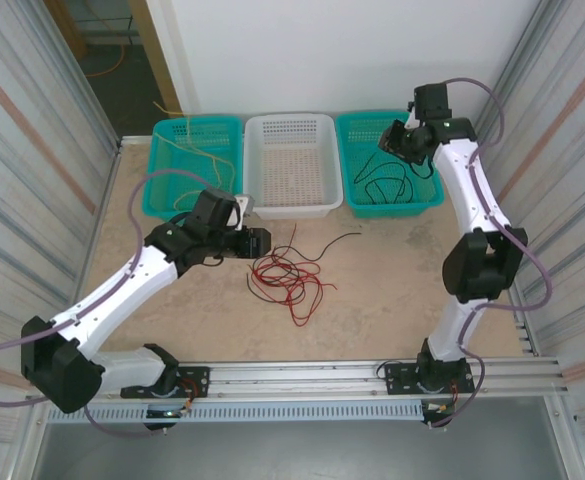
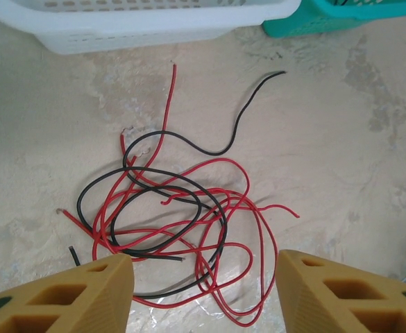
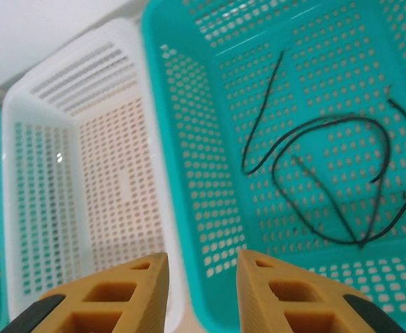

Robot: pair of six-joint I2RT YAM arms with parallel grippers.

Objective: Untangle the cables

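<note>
The table [image 1: 402, 290] carries three baskets along its far edge; the left green basket [image 1: 162, 190] holds yellow cables [image 1: 197, 150], the white basket [image 1: 290, 207] looks bare, and the right green basket [image 3: 189, 173] holds black cables [image 3: 341, 118].

The tangle [image 2: 175, 222] of red and black cables lies mid-table, just in front of the white basket. The left gripper [image 2: 203, 291] hangs over it, jaws wide and empty. The right gripper [image 3: 203, 277] sits over the right basket's rim, jaws narrowly parted, holding nothing.

Likely trouble: closing into the heap may pinch several strands at once; a pull would then drag or tighten the whole knot; a thin strand may also slip free.

The heap has no clear long axis; its loose black end points toward the right basket; a red end points at the white one.
</note>
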